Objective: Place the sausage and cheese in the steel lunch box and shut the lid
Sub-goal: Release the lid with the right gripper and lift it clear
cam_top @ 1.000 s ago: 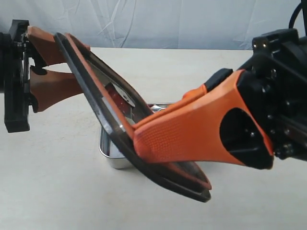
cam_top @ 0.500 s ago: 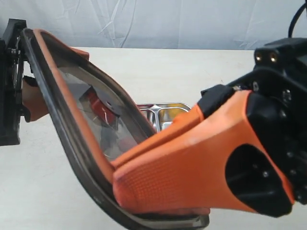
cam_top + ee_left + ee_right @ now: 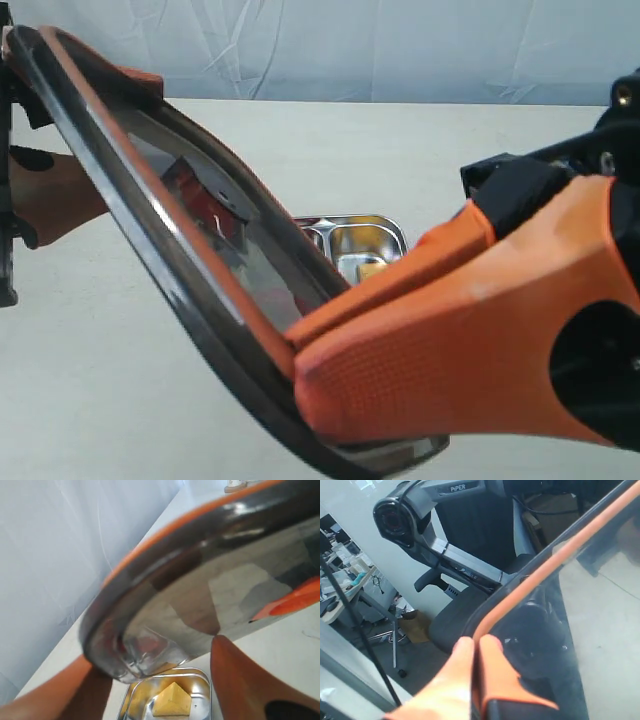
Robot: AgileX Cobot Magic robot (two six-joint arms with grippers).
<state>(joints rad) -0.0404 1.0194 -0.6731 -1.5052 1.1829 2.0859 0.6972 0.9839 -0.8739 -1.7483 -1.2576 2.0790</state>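
The dark translucent lid (image 3: pixel 120 215) hangs tilted in the air above the table, its orange seal rim showing. My right gripper (image 3: pixel 300 365) is shut on the lid's lower edge, and the right wrist view shows its fingers (image 3: pixel 462 652) pinching the rim of the lid (image 3: pixel 580 605). My left gripper (image 3: pixel 125 140) stands half open, jaws astride the lid's upper end (image 3: pixel 210 565). Below, the steel lunch box (image 3: pixel 385 222) rests on the table with the yellow cheese (image 3: pixel 171 701) in one compartment. The sausage is hidden. A reddish valve (image 3: pixel 205 205) shows on the lid.
A pale wrinkled cloth (image 3: pixel 350 45) hangs behind the cream table (image 3: pixel 90 380). Beyond the lid, the right wrist view shows an office chair (image 3: pixel 455 617) and another robot arm (image 3: pixel 445 555) off the table.
The lid has risen and swung closer to the camera with both grippers. The lunch box's right compartment with the cheese has come into view behind it.
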